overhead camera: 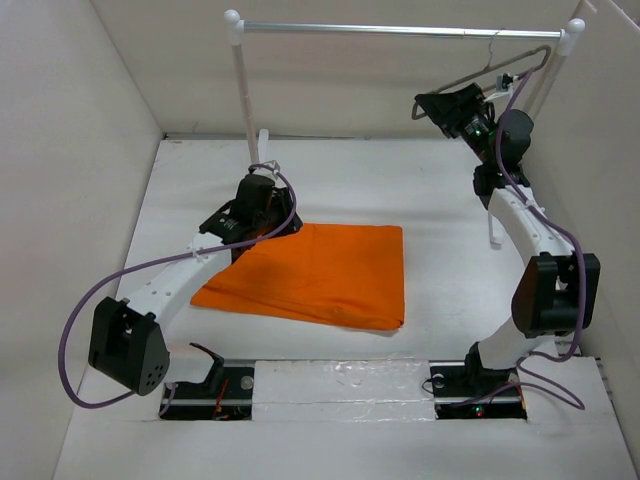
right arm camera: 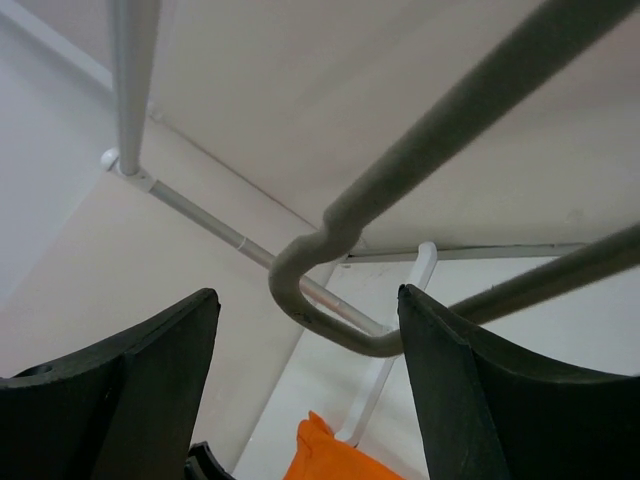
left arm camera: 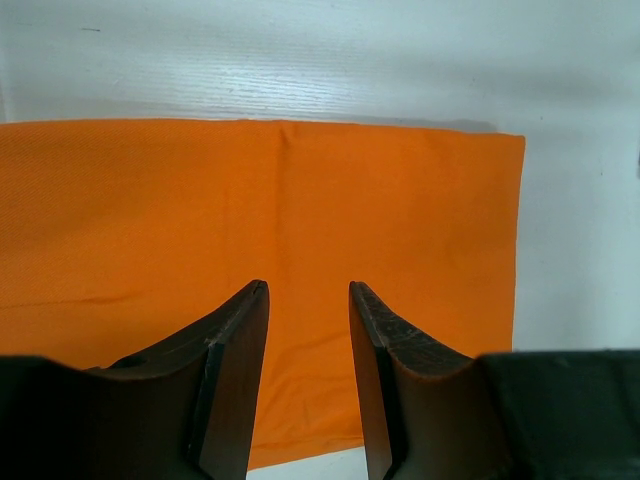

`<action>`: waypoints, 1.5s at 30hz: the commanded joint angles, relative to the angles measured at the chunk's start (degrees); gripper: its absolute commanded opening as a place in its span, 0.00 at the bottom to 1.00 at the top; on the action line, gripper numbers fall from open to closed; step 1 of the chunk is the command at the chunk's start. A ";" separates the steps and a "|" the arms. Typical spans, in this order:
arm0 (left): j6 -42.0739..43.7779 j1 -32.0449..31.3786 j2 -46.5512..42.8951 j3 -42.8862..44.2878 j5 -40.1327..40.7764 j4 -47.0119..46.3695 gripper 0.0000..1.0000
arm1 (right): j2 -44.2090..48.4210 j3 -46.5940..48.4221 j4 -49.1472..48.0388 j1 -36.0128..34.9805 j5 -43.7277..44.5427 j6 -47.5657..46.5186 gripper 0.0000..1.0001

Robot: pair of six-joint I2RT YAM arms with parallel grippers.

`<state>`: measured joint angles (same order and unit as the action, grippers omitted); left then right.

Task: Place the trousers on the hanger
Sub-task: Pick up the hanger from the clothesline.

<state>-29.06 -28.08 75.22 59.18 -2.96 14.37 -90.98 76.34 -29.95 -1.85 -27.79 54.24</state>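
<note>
Above the far left corner of the folded bright orange cloth trousers point(overhead camera: 320, 275), which lie flat on the white bench point(overhead camera: 445, 200) with their long side running left to right, the left hand point(left arm camera: 308, 292) hovers with fingers spread, gripping nothing; it is plainly the nearer arm. Up beyond the trousers' right end, the thin grey-brown triangular hanger point(right arm camera: 450, 125) sits at the silver rail point(overhead camera: 400, 30), with its rounded corner between the parted fingers of the right hand point(right arm camera: 305, 300), not yet clamped.

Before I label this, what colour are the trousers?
The trousers are plain bright orange; best in left wrist view.
</note>
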 commanded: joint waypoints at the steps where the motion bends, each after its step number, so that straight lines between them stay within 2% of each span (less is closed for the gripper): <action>1: -0.47 -0.05 -2.36 -0.91 -0.12 -1.19 0.34 | 0.19 2.60 -2.91 0.35 3.51 0.87 0.77; 9: -0.91 -0.05 -3.76 -1.78 0.50 -0.31 0.34 | -4.46 4.35 -12.75 -0.70 4.15 5.53 0.74; 10: -0.91 -0.05 -3.94 -2.13 0.59 -0.22 0.34 | -4.56 5.04 -12.15 -0.70 4.50 5.53 0.71; 14: -1.09 -0.05 -4.47 -2.58 0.85 0.13 0.34 | -5.70 7.50 -10.83 -0.70 5.20 5.26 0.70; 17: -1.26 -0.05 -4.29 -2.75 0.76 0.13 0.34 | -6.84 8.91 -11.26 -0.70 5.29 5.96 0.62; 21: -1.44 -0.05 -4.12 -2.84 0.41 -0.13 0.34 | -7.20 9.27 -12.14 -0.70 4.76 6.14 0.60; 25: -1.44 -0.05 -3.85 -2.93 0.24 -0.40 0.34 | -6.67 8.66 -12.93 -0.70 4.33 6.14 0.49; 30: -0.83 -0.05 -3.24 -2.05 0.59 -0.66 0.34 | -5.09 7.25 -13.64 -0.70 3.71 5.79 0.41; 33: 0.84 -0.05 -0.88 2.42 0.33 -0.05 0.34 | -3.86 6.11 -13.38 -0.70 2.04 4.39 0.33; 36: 2.07 -0.05 2.81 12.51 0.59 2.76 0.35 | -2.28 4.79 -12.50 -0.70 0.46 2.63 0.28; 37: 2.60 -0.05 3.52 17.41 0.24 3.03 0.35 | -1.14 4.35 -11.54 -0.70 -0.59 2.19 0.27; 41: 2.78 -0.58 7.30 27.99 -3.71 4.17 0.35 | 2.38 0.75 -9.69 -0.09 -3.23 0.44 0.27; 45: 2.34 -3.65 13.79 39.76 -8.88 6.98 0.41 | 4.84 -3.63 -6.26 0.44 -7.45 -2.38 0.27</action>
<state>-27.44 -29.61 86.43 92.88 -6.44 19.49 -89.76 74.37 -34.70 -1.85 -30.57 56.69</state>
